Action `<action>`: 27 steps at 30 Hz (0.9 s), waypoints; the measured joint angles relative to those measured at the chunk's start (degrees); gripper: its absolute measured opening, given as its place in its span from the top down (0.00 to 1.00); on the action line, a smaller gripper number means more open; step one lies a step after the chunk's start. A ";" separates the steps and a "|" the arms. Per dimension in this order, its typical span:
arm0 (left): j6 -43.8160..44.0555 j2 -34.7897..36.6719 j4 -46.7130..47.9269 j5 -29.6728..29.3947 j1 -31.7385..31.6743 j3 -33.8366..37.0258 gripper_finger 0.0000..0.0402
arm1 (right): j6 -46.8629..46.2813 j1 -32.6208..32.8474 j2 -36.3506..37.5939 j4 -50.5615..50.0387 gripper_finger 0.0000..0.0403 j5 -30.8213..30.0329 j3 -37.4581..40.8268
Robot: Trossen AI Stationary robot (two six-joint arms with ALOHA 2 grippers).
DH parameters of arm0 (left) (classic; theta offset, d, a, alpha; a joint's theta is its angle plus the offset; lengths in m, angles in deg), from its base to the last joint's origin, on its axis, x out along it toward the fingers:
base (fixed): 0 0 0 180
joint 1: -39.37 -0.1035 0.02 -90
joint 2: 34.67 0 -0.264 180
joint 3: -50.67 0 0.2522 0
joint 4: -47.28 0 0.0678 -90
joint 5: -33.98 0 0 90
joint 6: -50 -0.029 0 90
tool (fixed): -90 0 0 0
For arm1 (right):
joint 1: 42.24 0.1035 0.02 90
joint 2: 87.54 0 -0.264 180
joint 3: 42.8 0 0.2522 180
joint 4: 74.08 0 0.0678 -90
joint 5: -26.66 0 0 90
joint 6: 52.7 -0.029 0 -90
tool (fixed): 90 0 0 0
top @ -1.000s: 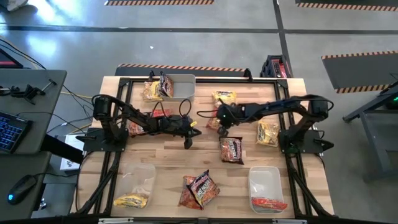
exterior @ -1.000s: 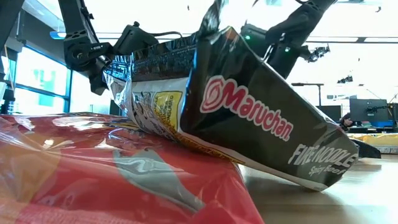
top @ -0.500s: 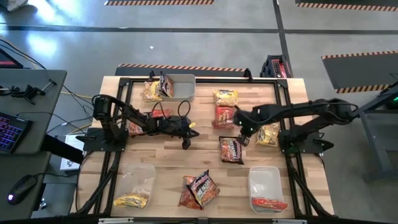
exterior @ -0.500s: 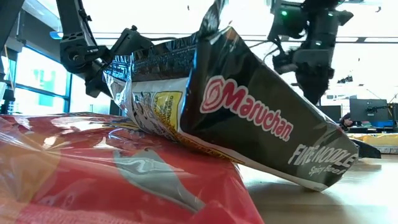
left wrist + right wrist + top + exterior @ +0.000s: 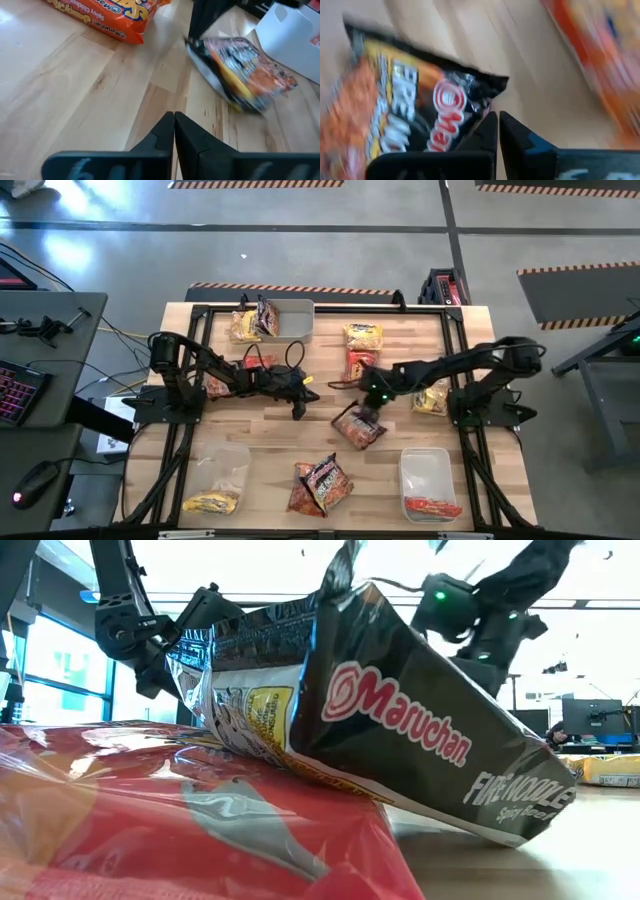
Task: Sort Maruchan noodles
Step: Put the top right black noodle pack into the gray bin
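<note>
My right gripper (image 5: 366, 402) (image 5: 498, 122) is shut and empty, against a dark brown-black Maruchan packet (image 5: 358, 427) (image 5: 410, 110) at mid table. The left wrist view shows that packet (image 5: 240, 70) too. My left gripper (image 5: 300, 408) (image 5: 174, 122) is shut, holds nothing and hangs over bare wood left of it. Other packets lie flat: a yellow one (image 5: 362, 335), a red one (image 5: 358, 366) and another yellow one (image 5: 430, 395). A dark packet (image 5: 325, 478) (image 5: 400, 730) leans on a red one (image 5: 200, 830) near the near edge. My right gripper pushes the dark packet at its edge next to a corner (image 5: 489, 106), with nothing between the two fingers. They come from above, slanting from the table's right. In the left wrist view the packet lies on the table with the shut fingers against it.
A far bin (image 5: 292, 320) has a yellow packet (image 5: 243, 326) and a dark one (image 5: 266, 316) at its left. The near-left clear bin (image 5: 222, 465) holds a yellow packet (image 5: 210, 502). The near-right bin (image 5: 425, 470) holds a red one (image 5: 432, 506). Red packets (image 5: 222, 383) lie under my left arm.
My right gripper left the red packet, swung toward the table's right, then came back left and down onto the dark packet and pushed it. The packet has turned and shifted a little toward the left and near edge. It lies on the table.
</note>
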 joint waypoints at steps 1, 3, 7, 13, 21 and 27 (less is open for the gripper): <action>0.02 0.00 0.01 0.00 0.00 0.00 0.98 | 1.13 -0.46 -1.16 4.15 1.00 1.13 -0.03; 0.08 0.00 0.11 0.02 0.02 -0.17 0.96 | 3.12 -1.42 -3.84 9.78 1.00 3.45 -1.04; 1.61 0.02 0.05 1.57 -0.02 -1.07 0.91 | 7.05 -2.36 -5.73 6.41 1.00 7.25 -6.05; 2.99 0.04 0.15 6.35 -0.02 -1.66 0.86 | 13.20 0.03 -1.78 -19.11 1.00 7.86 -14.27; 4.37 0.04 0.30 6.21 -0.21 -1.64 0.91 | 12.20 7.37 -1.78 -25.78 1.00 17.67 -11.85; 7.64 0.04 0.41 6.06 -1.07 -1.64 0.95 | 9.92 8.70 -3.69 -20.88 1.00 14.70 -8.98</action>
